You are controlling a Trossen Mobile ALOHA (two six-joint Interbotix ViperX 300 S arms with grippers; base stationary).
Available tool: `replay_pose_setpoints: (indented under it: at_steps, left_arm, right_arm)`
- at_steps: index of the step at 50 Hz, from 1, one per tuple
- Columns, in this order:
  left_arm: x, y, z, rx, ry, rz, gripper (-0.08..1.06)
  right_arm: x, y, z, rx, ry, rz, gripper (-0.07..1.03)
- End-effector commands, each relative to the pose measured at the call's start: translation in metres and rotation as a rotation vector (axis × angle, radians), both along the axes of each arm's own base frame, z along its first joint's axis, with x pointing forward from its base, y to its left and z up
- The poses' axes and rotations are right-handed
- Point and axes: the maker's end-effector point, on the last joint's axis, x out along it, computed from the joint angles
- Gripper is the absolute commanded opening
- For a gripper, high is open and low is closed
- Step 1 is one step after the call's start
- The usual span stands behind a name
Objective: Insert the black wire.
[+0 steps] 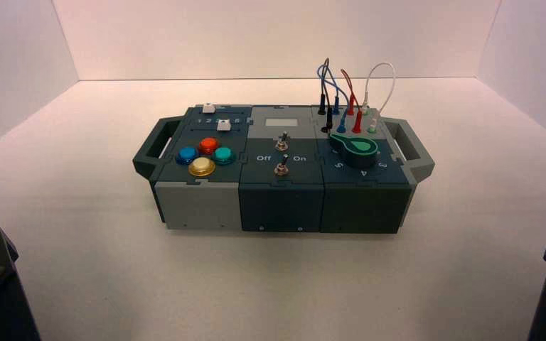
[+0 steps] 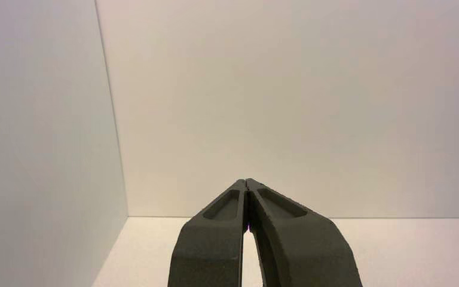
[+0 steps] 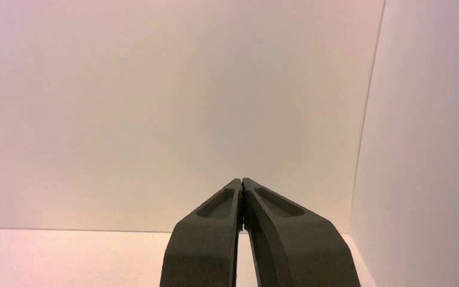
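Black wire [image 1: 327, 79] looks plugged in at just one end, back right of the box [image 1: 282, 206], so I'd guess that's why left gripper [image 2: 245, 180] and right gripper [image 3: 242, 180] are parked out front, jaws clenched on nothing

We see a flat, smooth, pale cream-white tabletop [image 1: 220, 284] that runs back to the foot of the upright white panels. Directly on it we have one thing, standing near the middle: a wide, dark blue-grey and light grey hard-shelled box [image 1: 281, 206], its front face towards us, with an angular carrying handle at its left end and another at its right, both held clear of the surface.
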Motion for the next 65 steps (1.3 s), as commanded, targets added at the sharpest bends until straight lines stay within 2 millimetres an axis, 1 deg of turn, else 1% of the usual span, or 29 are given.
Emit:
replay_pose_setpoints:
  at_steps: [1, 22, 26, 29, 33, 39, 44, 47, 54, 65]
  left_arm:
    - [0.002, 0.0, 0.012, -0.002, -0.029, -0.001, -0.03]
    - [0.002, 0.0, 0.01, -0.006, -0.009, -0.002, -0.03]
    - [0.003, -0.003, 0.012, -0.006, 0.009, -0.011, -0.03]
    - [0.003, -0.007, 0.009, -0.006, 0.038, -0.027, -0.03]
    - [0.004, -0.018, 0.008, -0.004, 0.065, -0.066, -0.03]
    - [0.007, -0.04, 0.005, 0.003, 0.114, -0.146, -0.03]
    - [0.009, -0.054, 0.002, 0.013, 0.168, -0.196, -0.03]
    - [0.01, -0.066, -0.006, 0.026, 0.238, -0.236, -0.03]
    - [0.009, -0.093, -0.016, 0.061, 0.363, -0.326, -0.03]
    - [0.0, -0.13, -0.037, 0.133, 0.544, -0.455, -0.03]
  right_arm:
    - [0.001, 0.0, 0.006, 0.003, -0.015, -0.002, -0.02]
    - [0.001, 0.0, 0.005, 0.006, -0.007, 0.0, -0.02]
    - [0.002, 0.001, 0.005, 0.007, 0.006, 0.003, -0.02]
    - [0.002, 0.003, 0.003, 0.005, 0.028, 0.011, -0.02]
    - [0.003, 0.008, 0.003, 0.004, 0.054, 0.03, -0.02]
    - [0.004, 0.019, 0.004, -0.003, 0.098, 0.071, -0.02]
    - [0.006, 0.032, 0.004, -0.011, 0.144, 0.12, -0.02]
    - [0.008, 0.043, 0.003, -0.023, 0.183, 0.159, -0.02]
    - [0.012, 0.064, -0.012, -0.054, 0.328, 0.232, -0.02]
    - [0.009, 0.082, -0.039, -0.081, 0.531, 0.289, -0.02]
